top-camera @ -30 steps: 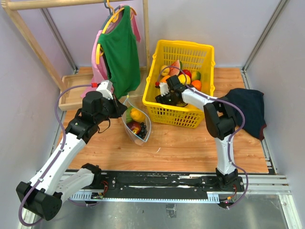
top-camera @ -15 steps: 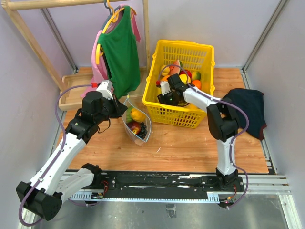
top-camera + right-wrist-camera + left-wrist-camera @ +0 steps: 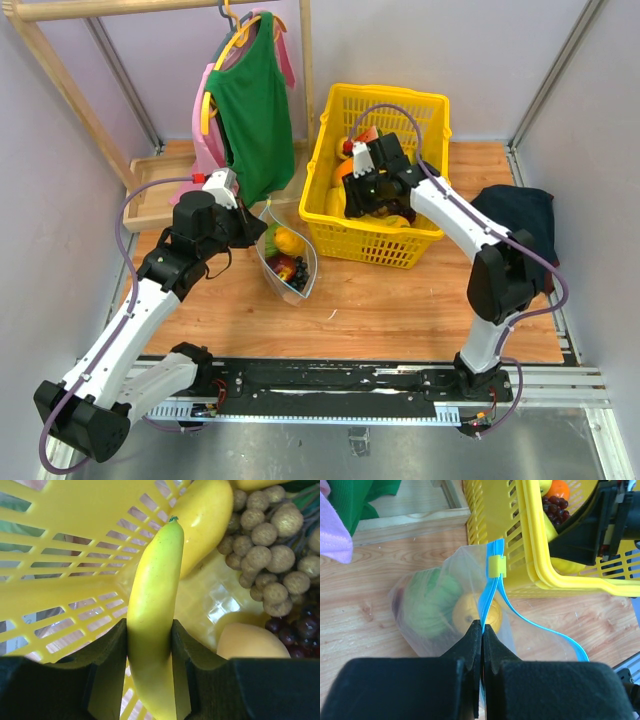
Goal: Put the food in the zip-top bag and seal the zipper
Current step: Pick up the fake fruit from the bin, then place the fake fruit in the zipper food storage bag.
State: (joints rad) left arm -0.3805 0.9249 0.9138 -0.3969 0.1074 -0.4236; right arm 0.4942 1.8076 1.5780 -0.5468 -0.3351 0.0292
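The clear zip-top bag [image 3: 288, 262] stands open on the wooden table. It holds a green melon [image 3: 427, 605], a yellow fruit [image 3: 470, 615] and some red and dark pieces. My left gripper [image 3: 482, 626] is shut on its light-blue zipper strip [image 3: 492, 587], just below the yellow slider [image 3: 496, 566]. It also shows in the top view [image 3: 256, 232]. My right gripper [image 3: 148, 626] is inside the yellow basket [image 3: 378, 96] and shut on a yellow banana [image 3: 152, 590]. It holds the banana next to the basket's wall [image 3: 65, 510].
The basket also holds a brown berry cluster [image 3: 265, 535], dark purple grapes [image 3: 300, 630] and more yellow fruit [image 3: 245, 640]. A green shirt [image 3: 250, 110] hangs on a wooden rack behind the bag. A wooden tray [image 3: 150, 195] lies at back left, and a dark cloth [image 3: 520, 225] at right.
My right arm has risen within the basket. My left arm and the bag have not moved.
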